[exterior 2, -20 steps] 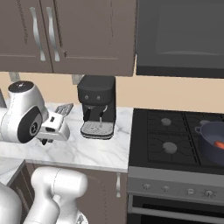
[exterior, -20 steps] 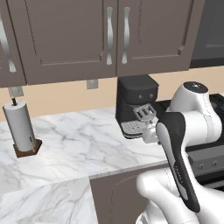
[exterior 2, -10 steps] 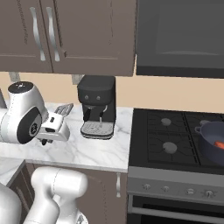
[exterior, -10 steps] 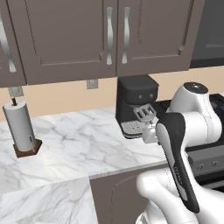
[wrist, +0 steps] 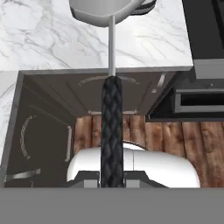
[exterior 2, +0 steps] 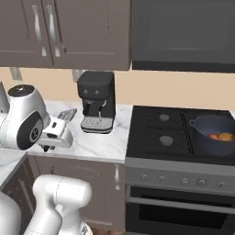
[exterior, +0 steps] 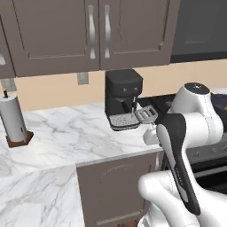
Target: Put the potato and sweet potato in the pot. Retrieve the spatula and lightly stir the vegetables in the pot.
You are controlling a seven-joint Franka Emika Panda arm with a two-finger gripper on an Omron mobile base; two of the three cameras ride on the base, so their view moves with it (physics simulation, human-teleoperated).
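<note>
— What's changed?
— My base has driven right; the coffee machine (exterior: 123,97) now sits left of the stove (exterior 2: 181,133).
— Your gripper (wrist: 112,177)?
— Clenched on the spatula (wrist: 111,92), held beside the coffee machine. The pot (exterior 2: 215,133), vegetables inside, waits farther right.

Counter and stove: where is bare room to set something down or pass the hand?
Free: the marble counter between the paper towel holder and the coffee machine, and the stove's two left burners. Crowded: around the coffee machine, where the hand carries the spatula, and the pot at the stove's right.
</note>
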